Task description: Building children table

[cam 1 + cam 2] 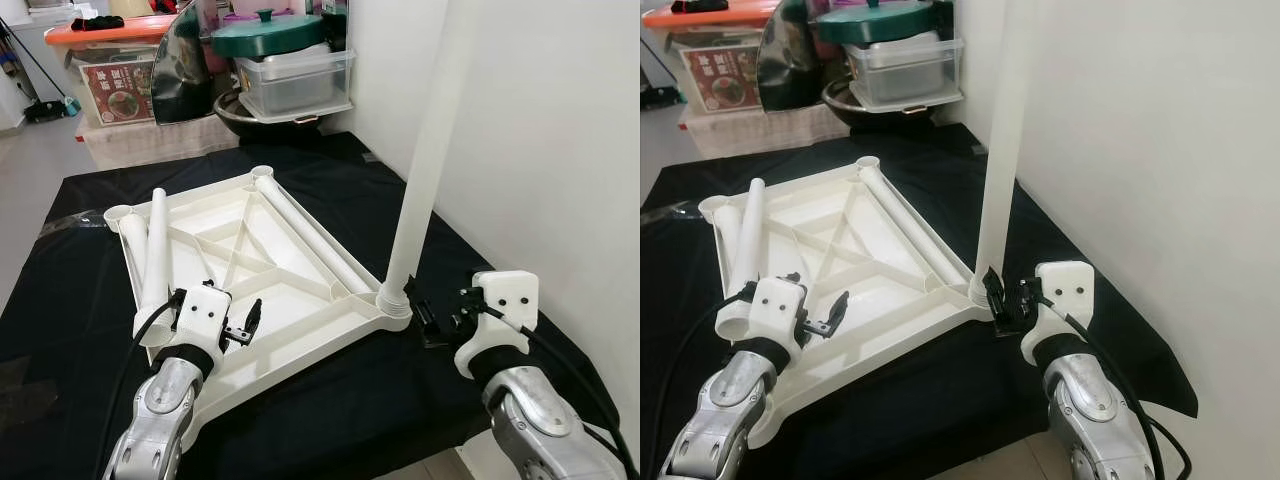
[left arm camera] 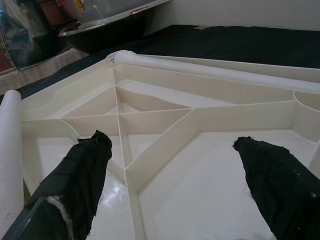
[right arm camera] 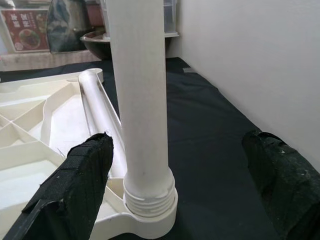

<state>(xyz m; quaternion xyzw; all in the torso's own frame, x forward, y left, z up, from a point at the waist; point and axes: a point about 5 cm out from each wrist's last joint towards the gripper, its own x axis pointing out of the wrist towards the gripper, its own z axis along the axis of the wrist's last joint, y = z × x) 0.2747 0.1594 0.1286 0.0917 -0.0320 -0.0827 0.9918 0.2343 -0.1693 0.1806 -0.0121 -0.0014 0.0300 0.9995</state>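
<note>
A white plastic tabletop (image 1: 300, 292) lies upside down on a black cloth, its ribs facing up. One white leg (image 1: 425, 170) stands upright in the near right corner socket (image 3: 150, 200). Another leg (image 1: 310, 235) lies along the tabletop's right edge, and two more legs (image 1: 155, 250) lie at its left edge. My left gripper (image 1: 245, 325) hovers open over the near left part of the ribbed underside (image 2: 165, 120), holding nothing. My right gripper (image 1: 440, 318) is open just right of the standing leg's base. That leg (image 3: 140, 100) stands just beyond its fingertips, close to one finger (image 3: 80, 180).
The black cloth (image 1: 80, 300) covers a low surface that ends near me. A white wall (image 1: 540, 130) runs close along the right. At the back stand plastic storage boxes (image 1: 110, 80), a clear tub (image 1: 295, 80) with a green lid, and a dark wok (image 1: 270, 118).
</note>
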